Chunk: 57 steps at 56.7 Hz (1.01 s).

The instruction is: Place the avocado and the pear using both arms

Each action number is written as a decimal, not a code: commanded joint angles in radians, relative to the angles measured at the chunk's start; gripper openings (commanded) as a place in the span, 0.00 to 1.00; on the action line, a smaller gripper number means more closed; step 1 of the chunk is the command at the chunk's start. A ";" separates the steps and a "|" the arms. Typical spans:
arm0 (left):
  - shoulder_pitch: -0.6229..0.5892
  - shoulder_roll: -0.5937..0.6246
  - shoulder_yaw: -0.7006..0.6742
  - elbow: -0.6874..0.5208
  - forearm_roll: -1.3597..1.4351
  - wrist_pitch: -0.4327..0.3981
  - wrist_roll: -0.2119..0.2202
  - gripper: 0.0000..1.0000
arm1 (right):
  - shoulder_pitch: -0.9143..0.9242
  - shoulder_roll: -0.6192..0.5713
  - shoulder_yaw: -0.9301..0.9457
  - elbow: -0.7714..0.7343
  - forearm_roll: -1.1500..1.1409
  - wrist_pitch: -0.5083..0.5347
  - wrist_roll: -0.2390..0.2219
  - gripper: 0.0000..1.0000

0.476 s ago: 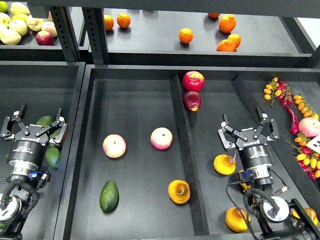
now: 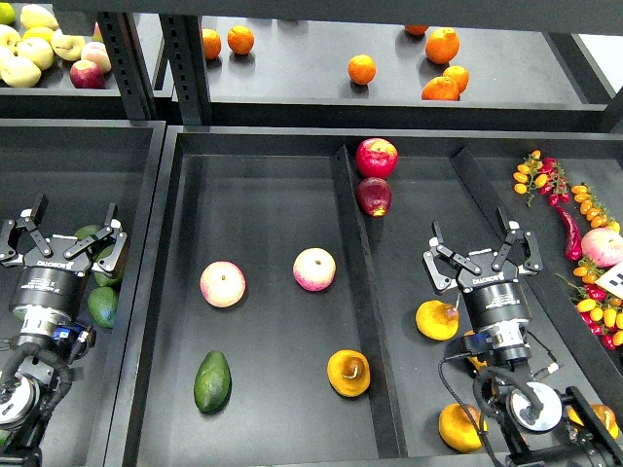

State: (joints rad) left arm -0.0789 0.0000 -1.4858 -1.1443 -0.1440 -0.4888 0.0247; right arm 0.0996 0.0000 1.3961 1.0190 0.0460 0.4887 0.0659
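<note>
The dark green avocado (image 2: 212,381) lies at the front left of the middle tray (image 2: 273,428). The orange-yellow pear (image 2: 348,373) with a brown stem patch lies at the front right of the same tray, beside the divider. My left gripper (image 2: 62,238) is open and empty over the left tray, above green fruits there. My right gripper (image 2: 484,255) is open and empty over the right compartment, just above another yellow pear (image 2: 437,319).
Two pink-cream fruits (image 2: 223,283) (image 2: 314,269) lie mid-tray. Two red apples (image 2: 376,158) sit at the back by the divider (image 2: 360,282). Oranges (image 2: 362,69) are on the back shelf. Cherry tomatoes and peppers (image 2: 560,199) lie at right. Another pear (image 2: 459,426) lies front right.
</note>
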 commanded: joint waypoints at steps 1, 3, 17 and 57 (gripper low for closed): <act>-0.010 0.000 0.006 -0.003 0.000 0.000 0.011 1.00 | 0.003 0.000 0.001 0.000 0.000 0.000 0.000 1.00; -0.010 0.000 -0.001 -0.005 0.000 0.000 0.014 1.00 | 0.003 0.000 0.001 0.000 0.000 0.000 0.000 1.00; -0.050 0.000 -0.005 -0.005 -0.012 0.000 0.017 1.00 | 0.014 0.000 0.004 -0.003 0.000 -0.004 0.000 1.00; -0.234 0.093 0.064 0.023 -0.014 0.000 0.464 1.00 | 0.081 0.000 0.012 -0.003 0.014 -0.051 -0.049 1.00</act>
State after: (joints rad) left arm -0.2722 0.0372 -1.4487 -1.1202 -0.1552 -0.4888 0.4179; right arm 0.1524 0.0000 1.4070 1.0224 0.0552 0.4419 0.0450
